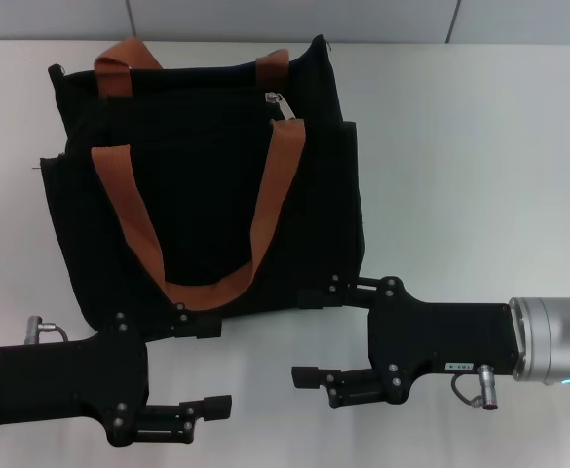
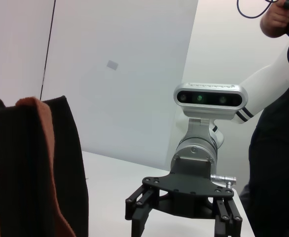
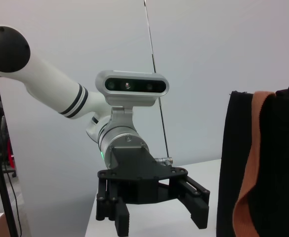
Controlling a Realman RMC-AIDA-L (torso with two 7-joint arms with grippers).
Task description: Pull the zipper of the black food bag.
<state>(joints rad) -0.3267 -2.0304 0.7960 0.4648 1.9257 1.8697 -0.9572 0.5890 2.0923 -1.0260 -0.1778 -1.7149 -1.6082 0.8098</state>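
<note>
The black food bag [image 1: 207, 185] is sitting upper left of center on the white table [image 1: 460, 166], its orange-brown straps [image 1: 270, 195] draping down the front. The zipper [image 1: 277, 103] is glinting near the top edge. The left gripper [image 1: 199, 369] and right gripper [image 1: 309, 336] are both hanging spread wide at the bottom, pinching nothing. The label on the right one is unreadable, and a person [image 2: 277, 148] is getting cropped in the left wrist view.

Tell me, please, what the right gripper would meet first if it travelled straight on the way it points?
Probably the left gripper, which faces the right gripper with open jaws across bare white table; the boxy black fabric food bag lies just beside that line.
</note>
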